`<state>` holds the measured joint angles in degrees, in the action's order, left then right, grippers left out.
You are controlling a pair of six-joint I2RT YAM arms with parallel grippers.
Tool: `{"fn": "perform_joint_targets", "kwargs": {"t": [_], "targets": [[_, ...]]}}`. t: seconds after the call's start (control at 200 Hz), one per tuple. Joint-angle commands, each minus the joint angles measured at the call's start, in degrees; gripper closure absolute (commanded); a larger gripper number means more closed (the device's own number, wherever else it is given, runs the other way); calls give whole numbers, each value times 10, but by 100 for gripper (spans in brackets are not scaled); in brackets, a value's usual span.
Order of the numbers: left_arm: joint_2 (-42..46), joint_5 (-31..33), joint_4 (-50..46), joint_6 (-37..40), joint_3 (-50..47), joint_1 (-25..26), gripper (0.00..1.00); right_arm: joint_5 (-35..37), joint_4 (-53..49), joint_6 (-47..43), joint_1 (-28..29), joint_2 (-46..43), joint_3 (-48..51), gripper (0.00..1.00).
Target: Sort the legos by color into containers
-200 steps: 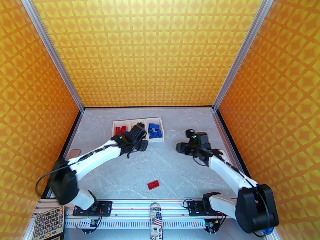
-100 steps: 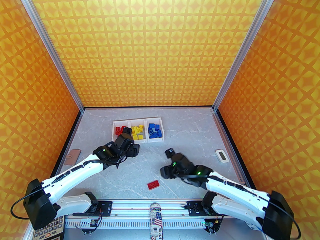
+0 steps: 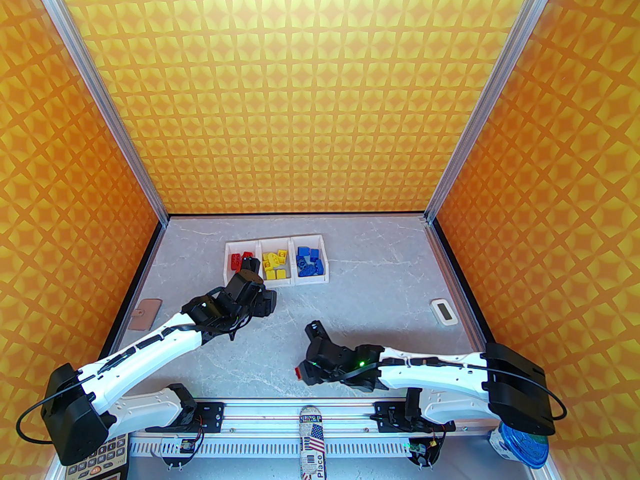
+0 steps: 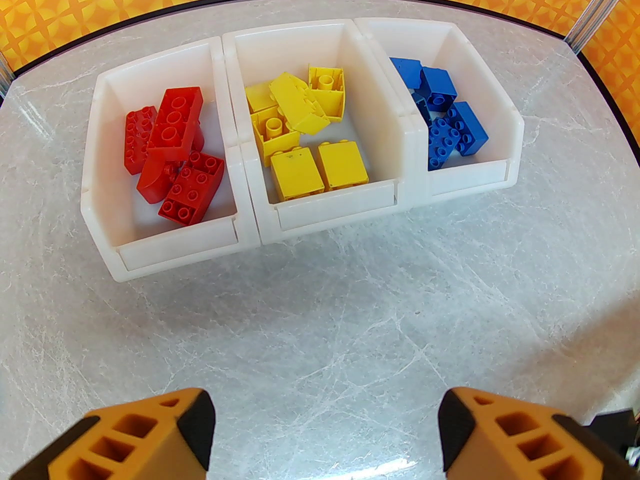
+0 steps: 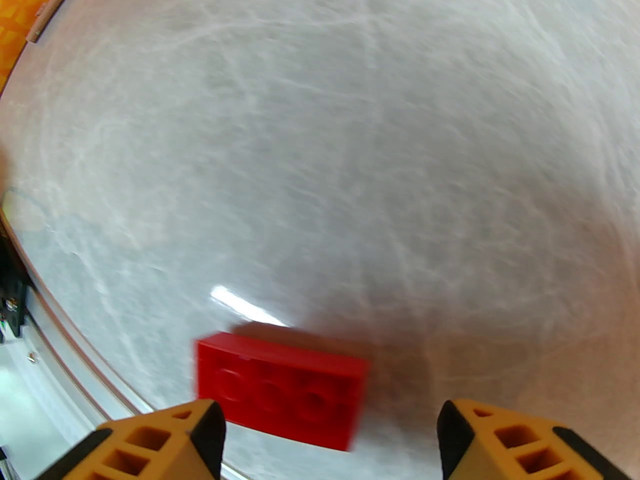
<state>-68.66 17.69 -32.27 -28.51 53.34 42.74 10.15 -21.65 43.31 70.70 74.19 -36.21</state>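
Three joined white containers (image 3: pixel 307 238) stand at the back, and the left wrist view looks down into them. The left one holds red legos (image 4: pixel 172 148), the middle yellow legos (image 4: pixel 300 123), the right blue legos (image 4: pixel 445 113). One red lego (image 5: pixel 280 388) lies loose near the table's front edge, a sliver of it (image 3: pixel 298 372) peeking from under my right gripper (image 3: pixel 306 353). That gripper (image 5: pixel 330 448) hovers open over it, the brick nearer its left finger. My left gripper (image 3: pixel 260 282) is open and empty just in front of the bins (image 4: pixel 325 438).
A small white device (image 3: pixel 443 312) lies at the right, a tan tag (image 3: pixel 145 313) at the left edge. A blue-lidded cup (image 3: pixel 522 445) and a calculator (image 3: pixel 97 450) sit off the front corners. The metal rail (image 3: pixel 300 410) runs close in front of the loose brick.
My right arm swung from the back right down to the front centre, over the loose red brick. My left arm drew back from above the bins and now stands in front of them.
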Motion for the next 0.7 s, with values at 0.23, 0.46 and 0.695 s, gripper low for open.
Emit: {"fn": "perform_joint_targets", "kwargs": {"t": [0.23, 0.46, 0.695], "targets": [[10, 10, -2, 2, -4, -3, 22, 82, -40, 25, 49, 108, -85, 14], [17, 11, -2, 5, -6, -3, 22, 102, -67, 31, 61, 138, -106, 13], [16, 11, 1, 7, -4, -4, 21, 117, -92, 30, 62, 130, -108, 12]]}}
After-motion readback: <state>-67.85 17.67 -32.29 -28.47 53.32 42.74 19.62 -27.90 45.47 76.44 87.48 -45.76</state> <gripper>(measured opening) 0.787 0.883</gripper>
